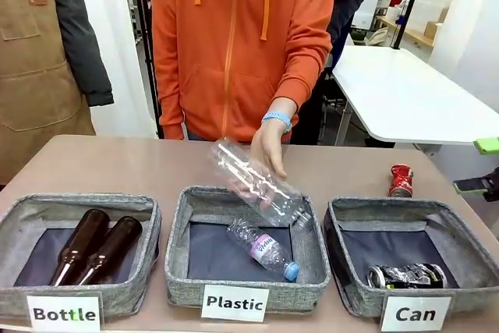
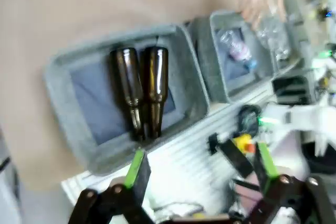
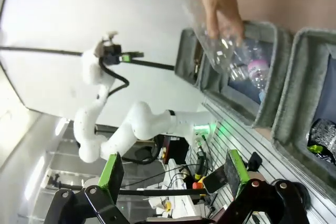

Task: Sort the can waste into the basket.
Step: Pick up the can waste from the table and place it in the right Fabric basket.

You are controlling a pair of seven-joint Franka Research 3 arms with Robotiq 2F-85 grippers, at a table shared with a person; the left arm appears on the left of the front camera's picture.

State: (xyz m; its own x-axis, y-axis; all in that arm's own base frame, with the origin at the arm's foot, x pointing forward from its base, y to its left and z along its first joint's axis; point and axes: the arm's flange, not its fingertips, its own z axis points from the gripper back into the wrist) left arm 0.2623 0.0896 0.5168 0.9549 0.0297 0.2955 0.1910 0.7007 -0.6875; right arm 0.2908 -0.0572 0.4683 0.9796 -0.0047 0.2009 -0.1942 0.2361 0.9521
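Red can (image 1: 401, 180) rests on the bench (image 1: 117, 163) behind the Can basket (image 1: 383, 207); black-and-silver can (image 1: 407, 275) lies inside it. Left claw (image 2: 200, 155) and right claw (image 3: 173, 158) both gape wide, holding nothing.

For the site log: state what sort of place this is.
Probably a robotics lab set up for waste sorting: a Bottle bin, a Plastic bin and the Can basket in a row on a table, with a white robot arm mounted alongside.
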